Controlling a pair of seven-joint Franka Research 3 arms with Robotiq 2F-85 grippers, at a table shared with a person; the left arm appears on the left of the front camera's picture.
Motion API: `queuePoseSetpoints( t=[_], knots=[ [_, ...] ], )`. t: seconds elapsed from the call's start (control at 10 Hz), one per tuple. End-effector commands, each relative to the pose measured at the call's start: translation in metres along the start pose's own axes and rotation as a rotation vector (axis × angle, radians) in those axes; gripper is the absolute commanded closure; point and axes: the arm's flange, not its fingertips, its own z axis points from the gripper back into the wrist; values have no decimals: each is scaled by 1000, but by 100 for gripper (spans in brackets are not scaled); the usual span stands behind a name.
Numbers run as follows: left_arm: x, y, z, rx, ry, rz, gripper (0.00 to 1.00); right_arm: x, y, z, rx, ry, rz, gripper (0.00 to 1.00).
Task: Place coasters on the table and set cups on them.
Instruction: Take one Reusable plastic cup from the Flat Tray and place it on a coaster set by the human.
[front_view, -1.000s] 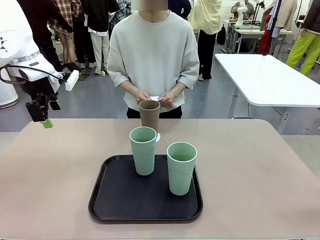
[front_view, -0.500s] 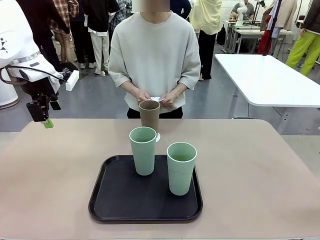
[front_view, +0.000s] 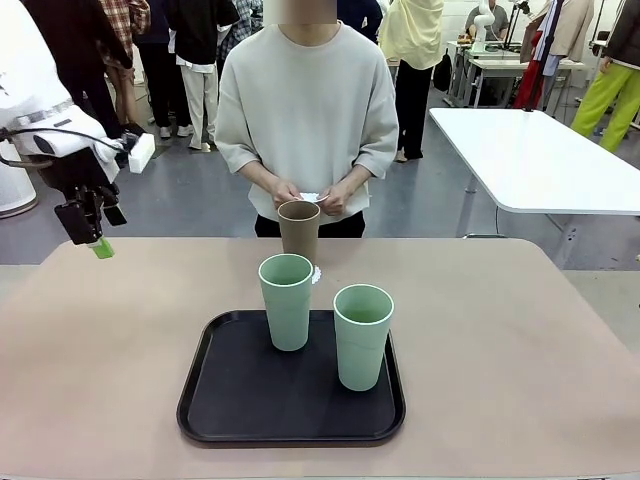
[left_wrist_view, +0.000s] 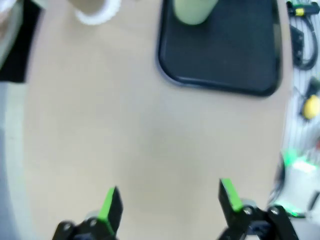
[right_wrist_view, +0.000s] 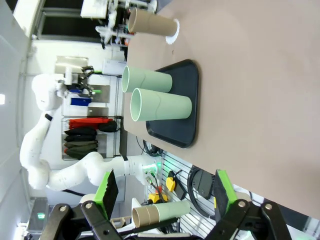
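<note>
- Since a second ago, our left gripper (front_view: 99, 246) has drifted a little toward the right at the left edge of the front view. Its wrist has also tipped. The cups, the tray and the person's hands have stayed where they were.
- Its jaws stand wide apart with nothing between them. In the left wrist view we see its green fingertips (left_wrist_view: 109, 205) over bare tabletop.
- Our right gripper (right_wrist_view: 162, 192) is also spread wide and holds nothing.
- The brown cup (front_view: 299, 230) stands upright on the table (front_view: 520, 340), just beyond the tray. It sits on a coaster (front_view: 316, 273) whose white scalloped edge peeks out at its base.
- The two green cups (front_view: 286, 300) stand upright on the black tray (front_view: 240, 400) in the lower middle of the frame, one nearer the camera and further right.
- The person's hands (front_view: 285, 195) hold a small white piece (front_view: 311, 197) just above the brown cup's rim; we cannot tell what it is.
- Behind the person, other people stand about, and a white table (front_view: 540, 150) fills the upper right.
- Broad bare tabletop lies on either side of the tray. The tray's near edge sits close to the table's near edge at the bottom of the frame.
</note>
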Motion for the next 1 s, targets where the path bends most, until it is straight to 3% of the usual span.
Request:
queuePoseSetpoints(
  t=[0.0,0.2,0.3,0.4,0.6,0.7,0.9],
  knots=[
    [-30,-3,26,-174,-218,362,0,1,0,0,17,-7,6,0],
    [-59,-13,54,-96,-201,614,0,1,0,0,17,-7,6,0],
    [-78,-17,67,-197,-222,736,0,1,0,0,17,-7,6,0],
    [-99,-10,83,-268,-314,800,0,1,0,0,17,-7,6,0],
    [-150,11,90,-376,-523,825,0,1,0,0,17,-7,6,0],
    [-175,19,79,-474,-569,814,0,1,0,0,17,-7,6,0],
    [-210,33,64,-535,-668,784,0,1,0,0,17,-7,6,0]
  ],
)
